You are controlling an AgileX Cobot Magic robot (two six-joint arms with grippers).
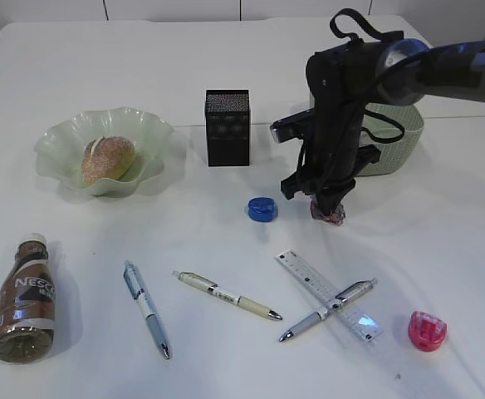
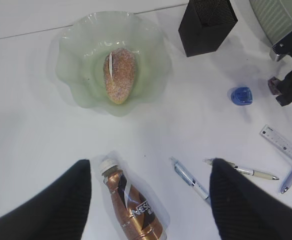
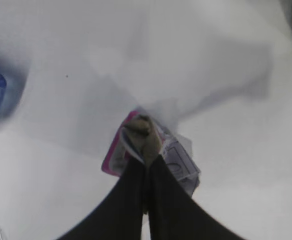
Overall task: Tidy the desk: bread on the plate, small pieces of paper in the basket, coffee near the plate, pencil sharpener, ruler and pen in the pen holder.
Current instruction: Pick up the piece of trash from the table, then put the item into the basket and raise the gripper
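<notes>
Pink-edged crumpled paper (image 3: pixel 158 152) is lying on the tabletop (image 1: pixel 442 241), pinched between the right gripper (image 3: pixel 146 162)'s clenched jaws. Left gripper (image 2: pixel 148 200)'s jaws are hanging released, the coffee bottle (image 2: pixel 133 210) on the table below them.

White table (image 1: pixel 442 249), white wall panels behind it (image 1: pixel 168 8).
</notes>
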